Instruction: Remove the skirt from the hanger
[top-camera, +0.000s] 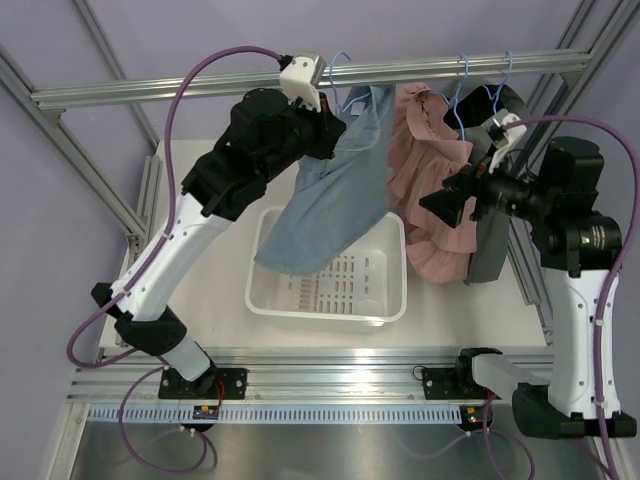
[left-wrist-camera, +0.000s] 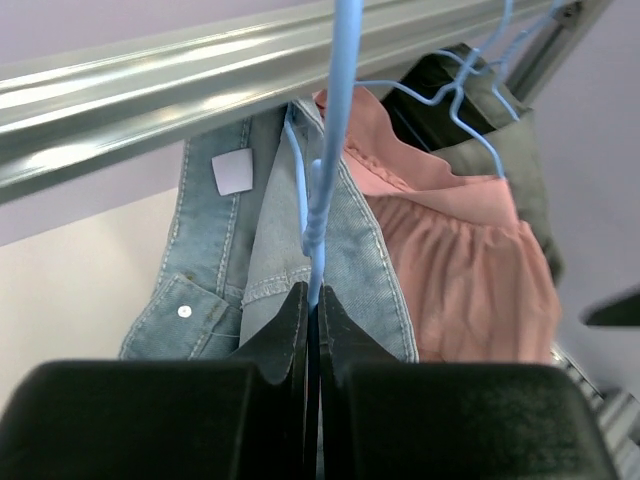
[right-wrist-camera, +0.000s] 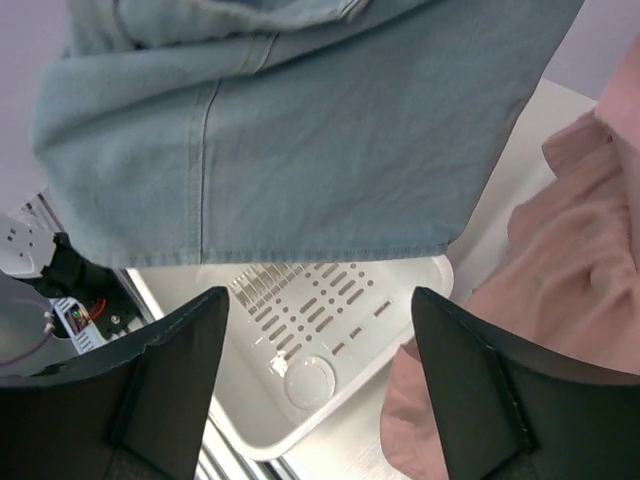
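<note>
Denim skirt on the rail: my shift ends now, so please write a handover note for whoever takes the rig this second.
Left gripper: shut on the blue hanger, just below its hook.
Right gripper: open, holding nothing, facing the denim skirt near its hem, apart from it.
Skirt: on its hanger at the rail, its hem over the white basket.
Pink garment and grey garment hang to the right.
Done: hanger gripped.
Left: take the denim with the right gripper and pull it off the hanger.
</note>
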